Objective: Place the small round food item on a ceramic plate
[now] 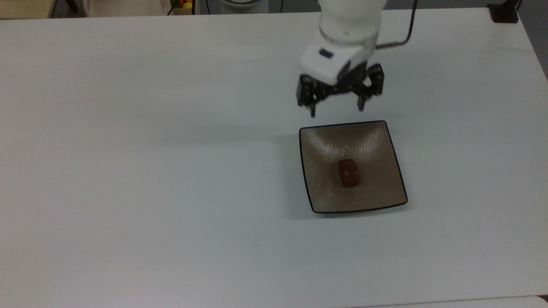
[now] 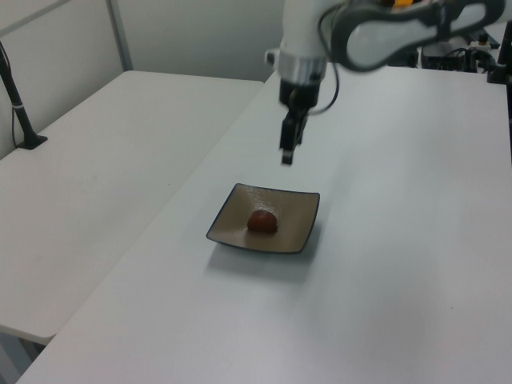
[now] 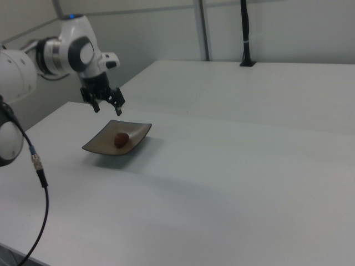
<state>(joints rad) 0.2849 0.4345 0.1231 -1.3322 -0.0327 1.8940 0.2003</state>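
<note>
While the food item lies on the plate, the spread pincer hangs apart.

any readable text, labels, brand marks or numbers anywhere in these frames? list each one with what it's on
None can be read.
The gripper and its white wrist housing: no legible marking; one small dark patch on the housing, nothing readable in it.
The ceramic plate: plain glaze, no print.
The small round food item: no label.
The table: bare white, no signs.
</note>
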